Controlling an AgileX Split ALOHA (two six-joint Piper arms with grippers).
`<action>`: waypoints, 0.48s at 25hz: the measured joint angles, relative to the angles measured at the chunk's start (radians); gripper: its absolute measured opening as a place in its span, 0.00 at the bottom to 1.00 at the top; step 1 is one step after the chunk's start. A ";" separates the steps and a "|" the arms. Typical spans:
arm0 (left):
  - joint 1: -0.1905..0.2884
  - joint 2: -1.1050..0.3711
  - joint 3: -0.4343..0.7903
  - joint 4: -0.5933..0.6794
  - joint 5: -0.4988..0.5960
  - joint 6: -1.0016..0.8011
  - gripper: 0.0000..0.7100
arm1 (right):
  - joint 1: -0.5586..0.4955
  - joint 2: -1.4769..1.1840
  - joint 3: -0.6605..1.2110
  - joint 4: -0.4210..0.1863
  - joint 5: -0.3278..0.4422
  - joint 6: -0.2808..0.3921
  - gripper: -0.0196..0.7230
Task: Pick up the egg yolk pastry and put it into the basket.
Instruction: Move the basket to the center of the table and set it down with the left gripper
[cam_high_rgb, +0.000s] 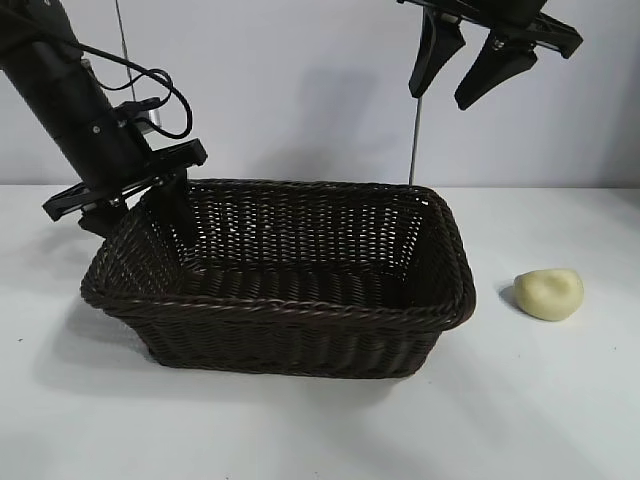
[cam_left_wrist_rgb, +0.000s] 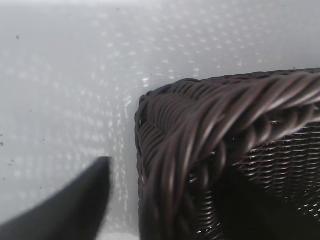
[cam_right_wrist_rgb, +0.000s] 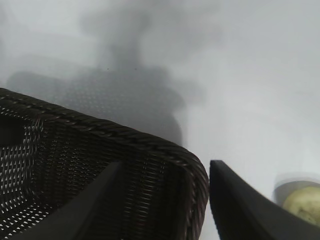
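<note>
egg yolk pastry (cam_high_rgb: 549, 294) on table (cam_high_rgb: 560, 400) right of basket (cam_high_rgb: 300, 310)

Legible text, labels, brands, numbers, signs: none were readable on any item in any view.

The large rectangular dark brown woven wicker basket (cam_high_rgb: 290, 300) is made of smooth, slightly glossy strands, braided thickly at the rim. The small pale yellow rounded pastry (cam_high_rgb: 549, 294) is seen as matt and smooth. The white tabletop (cam_high_rgb: 540, 400) is given a matt finish, smooth up close.
</note>
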 joint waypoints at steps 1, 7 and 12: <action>0.000 -0.001 0.000 0.000 0.001 0.000 0.74 | 0.000 0.000 0.000 0.000 0.000 0.000 0.54; 0.000 -0.065 0.000 0.003 0.022 0.000 0.79 | 0.000 0.000 0.000 0.000 0.000 0.000 0.54; 0.000 -0.143 0.000 0.042 0.058 0.000 0.79 | 0.000 0.000 0.000 0.000 0.000 0.000 0.54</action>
